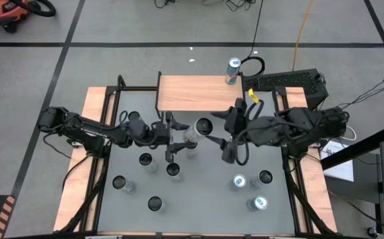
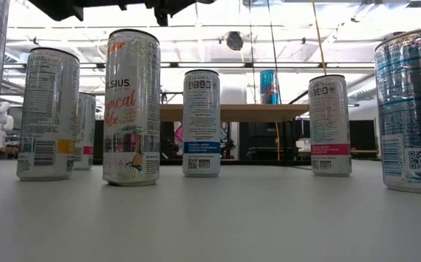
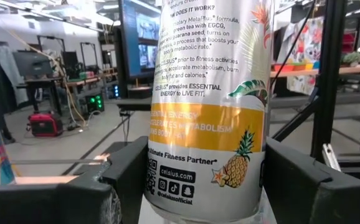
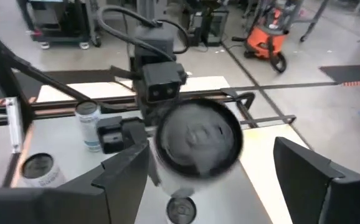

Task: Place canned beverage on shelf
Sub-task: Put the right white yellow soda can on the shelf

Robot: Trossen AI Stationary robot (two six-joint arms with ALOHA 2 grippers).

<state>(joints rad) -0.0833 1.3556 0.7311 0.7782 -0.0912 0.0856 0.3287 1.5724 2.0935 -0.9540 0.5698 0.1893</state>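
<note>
A white and yellow canned beverage point(image 3: 208, 93) is held above the table in my left gripper point(image 3: 208, 186), which reaches in from the table's left point(image 1: 179, 139). Its round top point(image 4: 195, 140) shows in the right wrist view. My right gripper point(image 4: 211, 155) hovers open above and to the right of that can point(image 1: 226, 133), its fingers apart from it. The shelf point(image 1: 195, 93) stands at the table's far edge with its light wood top; a blue can point(image 1: 232, 70) stands on its far right corner. My left gripper pinches the can's lower body point(image 3: 167, 186) between its two fingers, just above the can's bottom end. The fingers come in about level from the table's left, one on each side. The can stands nearly upright in the hold, lifted clear of the table.
Several other cans stand on the grey table point(image 1: 198, 212), such as those at the near left point(image 1: 155, 203) and near right point(image 1: 257, 202). In the low view they stand in a row point(image 2: 130, 105). A keyboard point(image 1: 285, 81) lies beside the shelf at the far right.
</note>
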